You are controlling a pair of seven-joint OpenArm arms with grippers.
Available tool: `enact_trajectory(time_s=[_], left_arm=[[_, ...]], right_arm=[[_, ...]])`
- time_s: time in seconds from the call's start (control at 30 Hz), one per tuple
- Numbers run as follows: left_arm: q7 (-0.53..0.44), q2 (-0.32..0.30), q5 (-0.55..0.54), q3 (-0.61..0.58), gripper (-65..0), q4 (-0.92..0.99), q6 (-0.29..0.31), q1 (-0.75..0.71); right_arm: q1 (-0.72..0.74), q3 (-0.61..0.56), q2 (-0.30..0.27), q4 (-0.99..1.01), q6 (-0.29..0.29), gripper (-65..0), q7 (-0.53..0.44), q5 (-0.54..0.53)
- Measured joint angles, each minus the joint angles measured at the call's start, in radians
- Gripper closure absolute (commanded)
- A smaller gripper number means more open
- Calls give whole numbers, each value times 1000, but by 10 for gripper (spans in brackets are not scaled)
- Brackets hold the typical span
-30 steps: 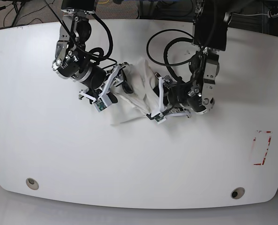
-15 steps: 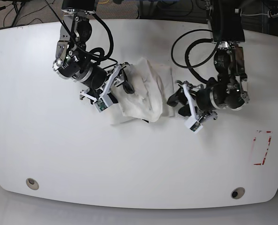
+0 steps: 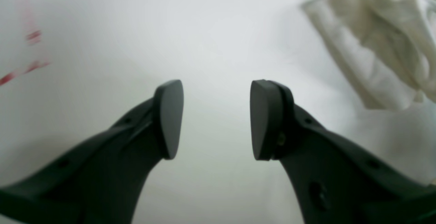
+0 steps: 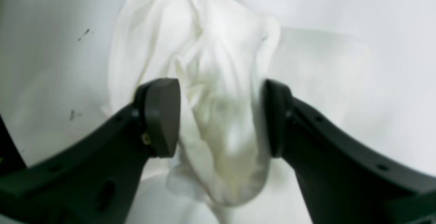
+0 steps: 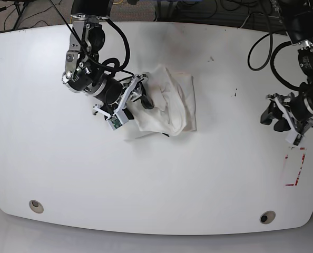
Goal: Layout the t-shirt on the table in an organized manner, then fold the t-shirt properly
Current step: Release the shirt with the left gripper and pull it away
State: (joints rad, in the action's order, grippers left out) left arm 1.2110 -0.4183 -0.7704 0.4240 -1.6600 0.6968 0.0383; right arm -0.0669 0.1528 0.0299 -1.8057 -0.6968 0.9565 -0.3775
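Left arm has swung away from the shirt since the earlier frames, out to the table's right edge in the base view; right arm has stayed at the cloth. Large glossy white tabletop with rounded corners carries everything. Crumpled white soft cotton t-shirt lies bunched in a heap slightly left of centre toward the far edge, its long axis running roughly from far-left to near-right in the base view; print not visible, which end is the collar cannot tell. Right gripper has dark jaws half spread over the shirt, the cloth lying beneath them, so not gripping it. Left gripper hangs over bare table, jaws apart with nothing between them, shirt well off to its side. Red-white tape rectangle sits just beside it. Two round metal grommet holes near the front edge.
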Motion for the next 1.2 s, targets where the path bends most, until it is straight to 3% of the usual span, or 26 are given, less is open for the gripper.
enact_trajectory(time_s=[0.27, 0.37, 0.5, 0.57, 1.0, 1.1, 1.2], left_arm=[[0, -66, -32, 55, -300, -1, 0, -42], [0, -64, -32, 66, -300, -1, 0, -51], [0, -64, -32, 67, -300, -1, 0, -60], [0, -64, -32, 67, -300, -1, 0, -65], [-4, -60, -34, 62, -300, -3, 0, -102], [2, -58, -31, 62, -300, -3, 0, -108], [-6, -60, -33, 62, -300, -4, 0, -117]], right_arm=[[13, 0, -5, 62, 1, -331, -10, 0], [13, -3, 1, 53, 1, -244, -10, 0], [12, -2, 33, 32, 1, -78, -10, 0], [9, -3, 46, 28, 1, -33, -12, -11], [5, -140, 97, 28, 4, -43, -10, -3], [5, -157, 104, 29, 5, -122, -11, -3], [5, -204, 95, 32, 9, -250, -10, 11]])
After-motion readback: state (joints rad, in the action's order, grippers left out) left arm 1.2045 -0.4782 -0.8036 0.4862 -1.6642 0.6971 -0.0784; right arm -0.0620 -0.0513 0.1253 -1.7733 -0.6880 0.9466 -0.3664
